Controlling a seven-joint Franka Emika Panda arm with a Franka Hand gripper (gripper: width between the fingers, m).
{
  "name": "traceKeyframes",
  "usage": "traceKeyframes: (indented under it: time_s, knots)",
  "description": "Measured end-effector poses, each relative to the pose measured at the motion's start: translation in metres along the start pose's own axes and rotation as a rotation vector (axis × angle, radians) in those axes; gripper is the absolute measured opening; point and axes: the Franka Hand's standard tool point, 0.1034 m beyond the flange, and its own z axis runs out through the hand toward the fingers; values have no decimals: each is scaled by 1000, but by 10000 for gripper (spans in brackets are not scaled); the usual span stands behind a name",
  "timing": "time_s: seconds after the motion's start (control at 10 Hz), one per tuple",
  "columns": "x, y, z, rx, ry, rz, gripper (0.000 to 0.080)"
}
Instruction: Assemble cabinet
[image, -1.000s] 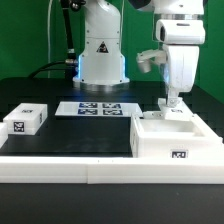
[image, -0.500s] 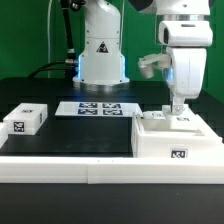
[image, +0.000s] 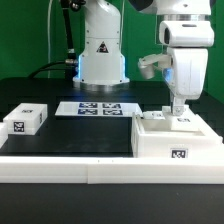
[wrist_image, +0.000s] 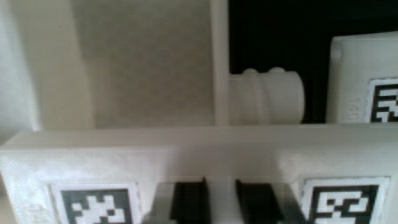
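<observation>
Pincer (image: 177, 110): low over the cabinet box (image: 175, 143); pressed, with something thin between.
Small panel (image: 25, 121): on the bench (image: 70, 135), well apart.

Cabinet box (image: 165, 143): the biggest white piece I see. It lies on its back, open side up, at 4 o'clock in the exterior view, with a square tag on its front face. A white tagged panel (image: 160, 119) lies flat on top of it. The small white slab (image: 25, 121) lies flat, tag up, at 9 o'clock, well apart from the box.
</observation>
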Motion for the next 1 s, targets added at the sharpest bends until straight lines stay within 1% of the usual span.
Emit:
traceKeyframes:
  time_s: [0.1,0.3,0.5,0.6,0.7,0.8,0.9,1.0]
  knots:
    - [0,9,0,2,-2,1,71]
    - [0,35,1,14,-10,13,71]
    - [0,52,2,15,-12,15,71]
    - [1,57,2,11,-10,11,71]
    - [1,57,2,22,-16,7,71]
    - [0,57,2,23,-17,8,71]
    - [0,57,2,23,-17,9,159]
    - [0,57,2,23,-16,9,159]
